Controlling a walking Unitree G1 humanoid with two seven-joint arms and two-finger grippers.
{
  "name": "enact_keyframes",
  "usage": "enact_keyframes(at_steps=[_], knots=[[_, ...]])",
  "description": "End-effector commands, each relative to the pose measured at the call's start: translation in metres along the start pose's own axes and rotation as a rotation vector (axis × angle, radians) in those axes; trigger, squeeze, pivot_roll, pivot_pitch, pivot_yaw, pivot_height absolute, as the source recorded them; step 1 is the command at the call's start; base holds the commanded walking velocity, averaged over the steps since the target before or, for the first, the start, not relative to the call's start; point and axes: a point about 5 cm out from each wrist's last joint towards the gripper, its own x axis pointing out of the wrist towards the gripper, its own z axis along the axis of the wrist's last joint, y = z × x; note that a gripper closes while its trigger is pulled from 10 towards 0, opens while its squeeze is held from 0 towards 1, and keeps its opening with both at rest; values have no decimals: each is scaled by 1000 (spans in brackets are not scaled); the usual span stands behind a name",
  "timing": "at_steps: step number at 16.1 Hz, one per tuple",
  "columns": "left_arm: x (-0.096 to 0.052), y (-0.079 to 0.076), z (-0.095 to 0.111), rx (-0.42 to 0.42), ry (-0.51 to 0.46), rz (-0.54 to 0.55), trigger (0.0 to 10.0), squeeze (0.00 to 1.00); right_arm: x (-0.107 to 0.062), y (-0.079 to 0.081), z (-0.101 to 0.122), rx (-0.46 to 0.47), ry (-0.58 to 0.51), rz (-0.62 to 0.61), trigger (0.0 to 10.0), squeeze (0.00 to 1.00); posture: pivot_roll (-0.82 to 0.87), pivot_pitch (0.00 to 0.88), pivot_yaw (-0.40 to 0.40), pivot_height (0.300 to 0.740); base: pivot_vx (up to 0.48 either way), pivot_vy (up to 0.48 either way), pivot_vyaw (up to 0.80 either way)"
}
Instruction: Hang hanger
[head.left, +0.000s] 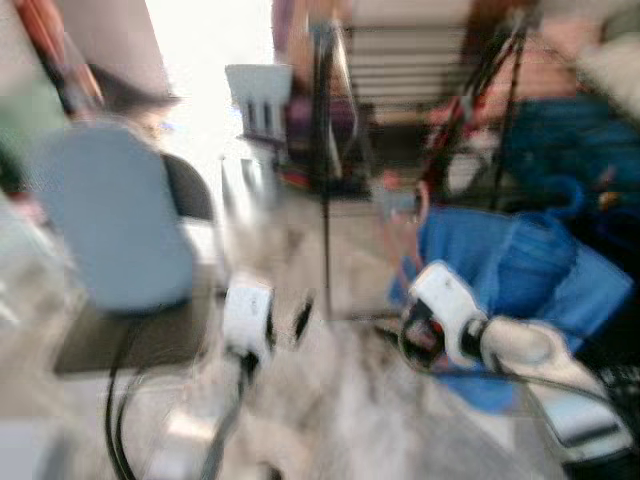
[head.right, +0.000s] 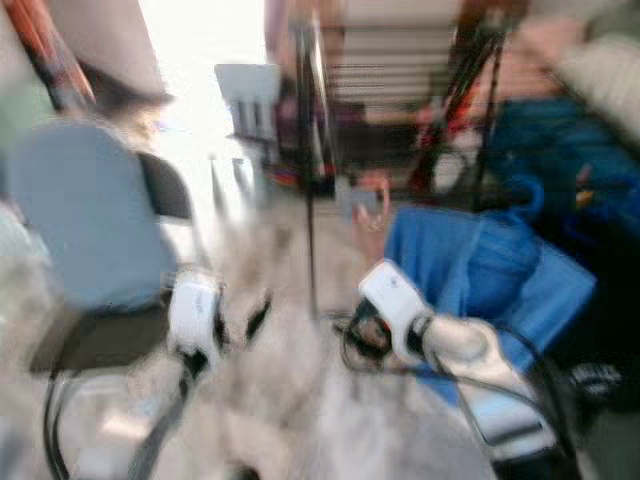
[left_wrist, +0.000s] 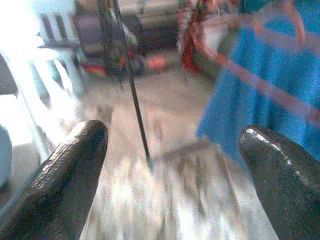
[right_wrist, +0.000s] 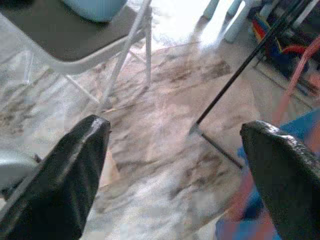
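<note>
Evidently a retreat phase, judging by the heavy motion blur in the head views: both arms are raised ahead of the body over a marbled floor (head.left: 350, 400). The left gripper (left_wrist: 172, 165) has its two fingers spread wide with nothing between them; the right gripper (right_wrist: 175, 165) is likewise spread and empty. A thin dark rack pole (head.left: 323, 170) stands straight ahead, its foot resting on the floor between the two grippers. The hanger appears as a pinkish-orange loop (left_wrist: 280, 95) hanging against a blue cloth (head.left: 510, 270) beside the right arm, though blur leaves its exact shape uncertain. A grey-blue chair (head.left: 110, 220) stands to the left. To do this step well, the robot should probably keep both open grippers clear of the hung hanger as it draws back.
</note>
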Motion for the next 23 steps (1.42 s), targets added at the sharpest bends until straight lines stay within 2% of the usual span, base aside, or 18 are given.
enact_keyframes(at_steps=[1, 4, 7, 9, 12, 14, 15, 16, 17, 18, 19, 20, 21, 23], knots=[[3, 3, 12, 30, -42, 11, 10000, 0, 0, -3, 0, -4, 5, -16, 10000, 0, -103, 18, 26, 740, -277, 0, 0], [2, 10, 16, 75, -63, 59, 10000, 0, 2, -3, 2, -9, 2, -23, 10000, 0, -94, 7, 28, 740, -176, 0, 0], [-3, 31, 23, 135, -98, 158, 10000, 0, 8, -8, 6, 11, -21, -103, 10000, 0, -72, 0, 45, 740, 0, 0, 0], [-13, 53, 28, 189, -130, 258, 10000, 0, 15, -16, 7, 87, -41, -214, 10000, 0, -59, 0, 58, 740, 0, 0, 0], [-31, 63, 25, 259, -128, 276, 10000, 0, 24, -16, 16, 116, -131, -335, 10000, 0, -39, 0, 75, 740, 0, 0, 0], [-32, 63, 25, 250, -135, 313, 10000, 0, 23, -21, 21, 127, -192, -448, 10000, 0, -28, 0, 72, 740, 0, 0, 0], [-33, 61, 25, 220, -149, 347, 10000, 0, 21, -25, 25, 139, -236, -538, 10000, 0, -25, 0, 68, 740, 0, 0, 0], [-33, 55, 23, 158, -158, 363, 10000, 0, 18, -25, 23, 244, -276, -609, 10000, 0, -26, 0, 63, 740, 0, 0, 0], [-34, 53, 23, 159, -167, 364, 10000, 0, 18, -25, 20, 259, -282, -631, 10000, 0, -28, 0, 62, 740, 0, 0, 0], [-35, 50, 23, 150, -171, 346, 10000, 0, 17, -22, 15, 360, -286, -653, 10000, 0, -37, 0, 59, 740, 0, 0, 0], [-35, 50, 20, 96, -164, 382, 10000, 0, 15, -20, 11, 346, -285, -663, 10000, 0, -49, 0, 56, 740, 0, 0, 0], [-34, 49, 19, 77, -161, 390, 10000, 0, 14, -18, 8, 382, -273, -647, 10000, 0, -63, 0, 54, 740, 0, 0, 0], [-30, 44, 18, 64, -160, 375, 10000, 0, 15, -13, 8, 306, -265, -612, 10000, 0, -70, 0, 49, 740, 0, 0, 0], [-28, 40, 18, 59, -156, 349, 10000, 0, 16, -10, 7, 298, -263, -595, 10000, 0, -77, 0, 46, 740, 0, 0, 0]])
